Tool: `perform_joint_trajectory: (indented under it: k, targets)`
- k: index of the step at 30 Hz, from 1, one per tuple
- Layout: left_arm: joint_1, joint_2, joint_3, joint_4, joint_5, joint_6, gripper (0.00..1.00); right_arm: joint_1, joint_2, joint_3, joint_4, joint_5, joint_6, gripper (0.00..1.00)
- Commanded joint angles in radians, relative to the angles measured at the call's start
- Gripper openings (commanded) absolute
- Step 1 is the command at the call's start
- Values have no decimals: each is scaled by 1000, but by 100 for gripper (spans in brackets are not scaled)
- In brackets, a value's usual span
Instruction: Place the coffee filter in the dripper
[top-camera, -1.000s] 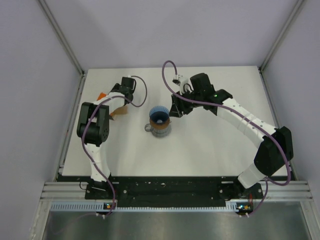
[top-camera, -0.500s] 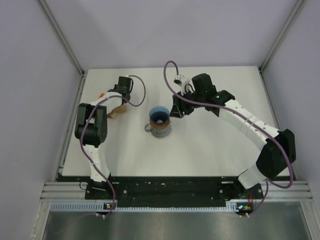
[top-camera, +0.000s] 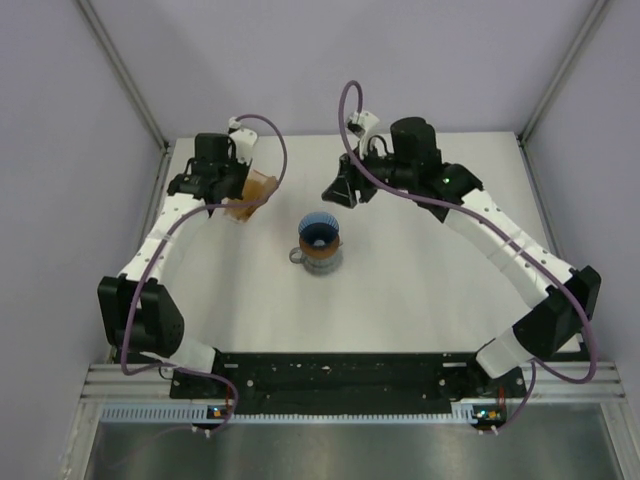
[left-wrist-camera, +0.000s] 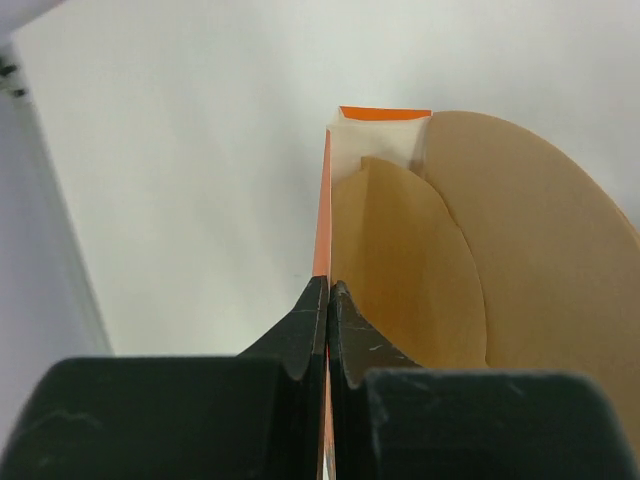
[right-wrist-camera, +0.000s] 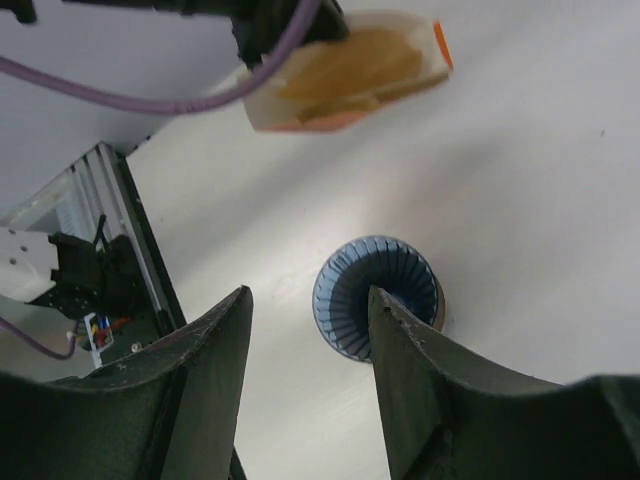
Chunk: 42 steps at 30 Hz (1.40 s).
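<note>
Left gripper (left-wrist-camera: 328, 290): pinched together on the side edge of the orange packet (left-wrist-camera: 322, 215), held it clear of the table (top-camera: 420, 290) with the open mouth turned away from the wrist. Coffee filter (left-wrist-camera: 400, 270): judged to be the front tan leaf inside that packet, just ahead of the left fingertips and a little to their right; lay flat against a larger tan leaf behind it, not yet drawn out. Looked feather-light, thin and floppy, easy to crease or tear, and likely to cling to its neighbour, with a risk of lifting 2 sheets instead of 1. Best taken by the curved free rim, away from the packet's closed end, with a light pinch and a slow pull.

Right gripper (right-wrist-camera: 308, 300): fingers partly open with nothing between them, aimed mostly sideways. Dripper (right-wrist-camera: 378, 297): sat below the right fingertips, nearer 1 finger than the other, mouth up and empty, on a brown ring (top-camera: 320, 250) over a grey mug (top-camera: 300, 258). Orange packet: hung beyond the right fingertips, well apart from them.

Left arm: stretched far forward, wrist raised. Right arm: bent at the elbow, wrist tipped only a little down above the dripper, facing the packet
</note>
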Motion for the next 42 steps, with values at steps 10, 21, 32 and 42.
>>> perform_joint_trajectory:
  k: [10, 21, 32, 42]
  targets:
    - [-12, -63, 48, -181, 486, -11, 0, 67, 207, 158, 354, -357, -279, 49]
    - [-23, -110, 52, -244, 502, 81, 0, 46, 376, 219, 414, -454, -341, 40]
    - [-46, -96, 122, -336, 560, 85, 0, 38, 328, 54, 467, -486, -405, 32]
    - [-49, -72, 154, -354, 571, 56, 0, 112, 264, -45, 382, -417, -606, 38]
